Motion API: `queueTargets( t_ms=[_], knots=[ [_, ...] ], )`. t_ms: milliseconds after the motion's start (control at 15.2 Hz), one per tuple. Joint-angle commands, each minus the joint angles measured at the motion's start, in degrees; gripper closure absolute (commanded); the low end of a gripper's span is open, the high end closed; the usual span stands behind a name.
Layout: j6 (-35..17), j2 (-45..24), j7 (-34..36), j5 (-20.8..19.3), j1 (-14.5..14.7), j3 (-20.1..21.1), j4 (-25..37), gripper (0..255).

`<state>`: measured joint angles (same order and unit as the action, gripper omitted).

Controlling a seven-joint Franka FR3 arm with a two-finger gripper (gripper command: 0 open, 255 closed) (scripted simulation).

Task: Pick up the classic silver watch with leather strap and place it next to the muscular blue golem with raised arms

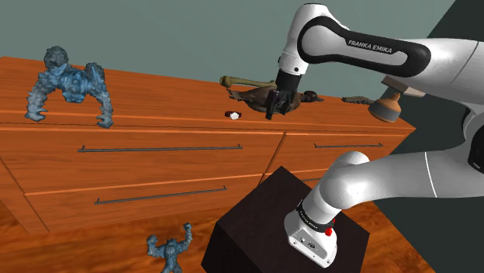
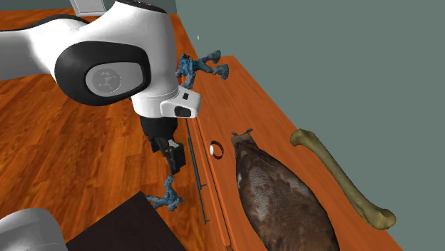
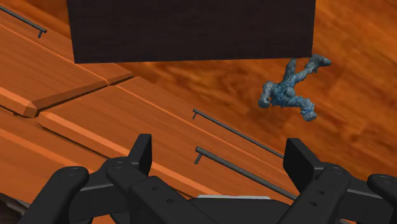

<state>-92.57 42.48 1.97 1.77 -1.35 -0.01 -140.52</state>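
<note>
The hand (image 1: 273, 107) is held wide open by the front edge of the wooden surface (image 1: 155, 105), with nothing caught between its fingers. The watch (image 1: 232, 115) is seen lying on that surface near the edge, close to the hand but untouched. The blue golem with raised arms (image 1: 169, 250) is spotted on the floor (image 1: 77, 248), before the drawers (image 1: 140, 167), near the dark stand (image 1: 264, 225).

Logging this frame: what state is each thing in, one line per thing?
gripper: open, holding nothing
watch: lying on the dresser top, not held
drawers: shut
small blue golem: upright on the floor, arms raised
large blue golem: standing on the dresser top
</note>
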Motion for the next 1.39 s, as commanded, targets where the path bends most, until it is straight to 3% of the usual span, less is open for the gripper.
queueTargets(
  t_ms=[0,462,924,1320],
  knots=[
    [0.0,0.0,0.0,0.0,0.0,0.0,0.0,0],
    [-14.16,-11.7,-20.41,-4.35,5.58,-3.6,3.16,0],
    [-26.17,-22.98,-39.83,-5.26,11.44,-5.56,8.49,0],
    [-31.26,-25.69,-41.87,-5.17,11.99,-5.82,6.72,0]
  ],
)
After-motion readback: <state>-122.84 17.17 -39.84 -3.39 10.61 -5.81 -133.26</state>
